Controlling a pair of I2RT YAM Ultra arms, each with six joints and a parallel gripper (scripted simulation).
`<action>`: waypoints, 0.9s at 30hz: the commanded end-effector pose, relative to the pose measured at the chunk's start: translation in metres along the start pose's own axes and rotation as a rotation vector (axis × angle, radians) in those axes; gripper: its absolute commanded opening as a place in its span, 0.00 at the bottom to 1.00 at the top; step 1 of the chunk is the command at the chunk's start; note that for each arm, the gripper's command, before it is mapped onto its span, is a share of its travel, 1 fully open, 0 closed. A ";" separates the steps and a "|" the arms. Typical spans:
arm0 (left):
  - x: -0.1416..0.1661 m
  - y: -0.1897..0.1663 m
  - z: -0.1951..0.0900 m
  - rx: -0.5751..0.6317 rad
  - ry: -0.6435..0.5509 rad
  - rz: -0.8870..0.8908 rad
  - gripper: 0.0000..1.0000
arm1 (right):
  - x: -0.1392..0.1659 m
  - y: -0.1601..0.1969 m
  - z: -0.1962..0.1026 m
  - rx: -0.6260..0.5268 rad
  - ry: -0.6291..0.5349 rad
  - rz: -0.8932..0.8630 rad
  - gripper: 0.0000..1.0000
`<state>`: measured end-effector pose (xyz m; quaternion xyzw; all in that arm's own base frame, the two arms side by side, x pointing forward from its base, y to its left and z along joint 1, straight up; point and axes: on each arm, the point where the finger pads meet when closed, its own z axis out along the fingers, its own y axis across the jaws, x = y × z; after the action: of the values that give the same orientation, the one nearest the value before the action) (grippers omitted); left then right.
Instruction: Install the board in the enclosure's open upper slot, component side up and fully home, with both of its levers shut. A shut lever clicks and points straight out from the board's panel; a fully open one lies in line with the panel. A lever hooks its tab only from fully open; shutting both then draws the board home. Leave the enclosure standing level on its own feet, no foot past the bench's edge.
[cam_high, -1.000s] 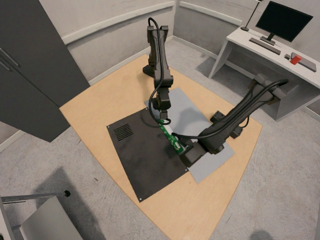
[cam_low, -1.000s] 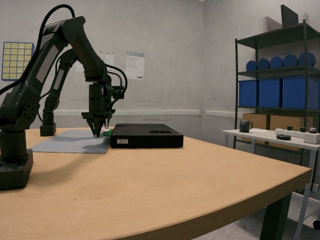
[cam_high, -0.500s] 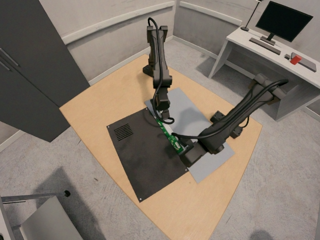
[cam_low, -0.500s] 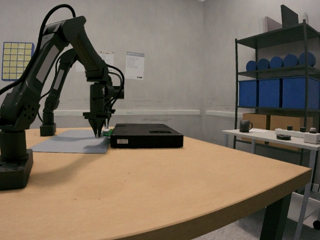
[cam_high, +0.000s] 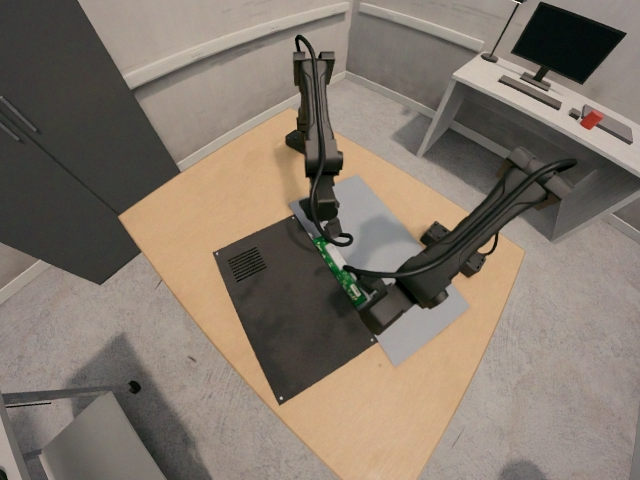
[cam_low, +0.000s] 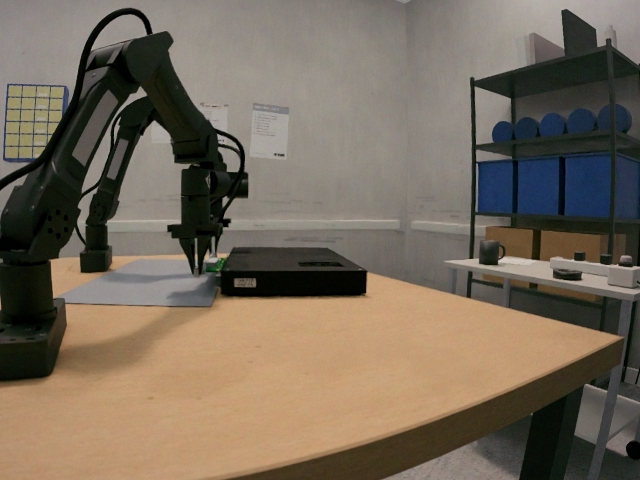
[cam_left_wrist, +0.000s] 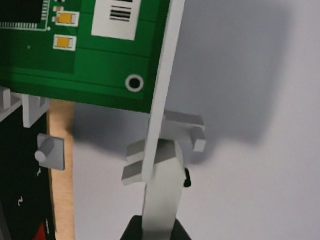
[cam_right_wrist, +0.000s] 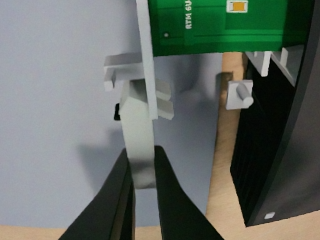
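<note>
The black enclosure (cam_high: 289, 299) (cam_low: 294, 271) (cam_right_wrist: 280, 150) stands flat on the bench. The green board (cam_high: 338, 271) (cam_left_wrist: 100, 60) (cam_right_wrist: 225, 30) lies component side up, partly in its slot, and its white panel (cam_left_wrist: 162, 85) (cam_right_wrist: 145, 50) still stands out from the front. Both white levers lie in line with the panel. My left gripper (cam_high: 368, 300) (cam_low: 197, 266) (cam_left_wrist: 153, 227) is shut on the lever (cam_left_wrist: 161, 195) at the barcode end. My right gripper (cam_right_wrist: 143, 155) is shut on the other lever (cam_right_wrist: 137, 135). Grey tabs (cam_left_wrist: 49, 152) (cam_right_wrist: 239, 95) stick out of the enclosure beside each lever.
A grey mat (cam_high: 372, 217) (cam_low: 139, 284) (cam_left_wrist: 250, 125) (cam_right_wrist: 50, 125) lies on the wooden bench (cam_high: 206, 196) (cam_low: 310, 361) under both grippers. The arm bases stand behind the mat. A desk with a monitor (cam_high: 563, 41) and a shelf (cam_low: 558, 155) stand off the bench.
</note>
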<state>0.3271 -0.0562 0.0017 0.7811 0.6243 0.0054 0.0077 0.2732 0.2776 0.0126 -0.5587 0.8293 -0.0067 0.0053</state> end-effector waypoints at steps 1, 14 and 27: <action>0.002 0.000 -0.001 -0.005 0.001 -0.006 0.03 | 0.000 -0.005 -0.002 0.003 -0.008 0.000 0.04; 0.000 0.021 -0.001 0.026 0.000 -0.005 0.03 | 0.001 -0.028 -0.003 -0.018 0.008 -0.007 0.04; 0.000 0.029 -0.001 0.020 0.000 -0.001 0.03 | 0.000 -0.036 -0.003 -0.020 0.008 0.020 0.04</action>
<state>0.3518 -0.0625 0.0019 0.7807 0.6249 -0.0029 0.0057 0.2989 0.2683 0.0131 -0.5597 0.8287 0.0009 -0.0002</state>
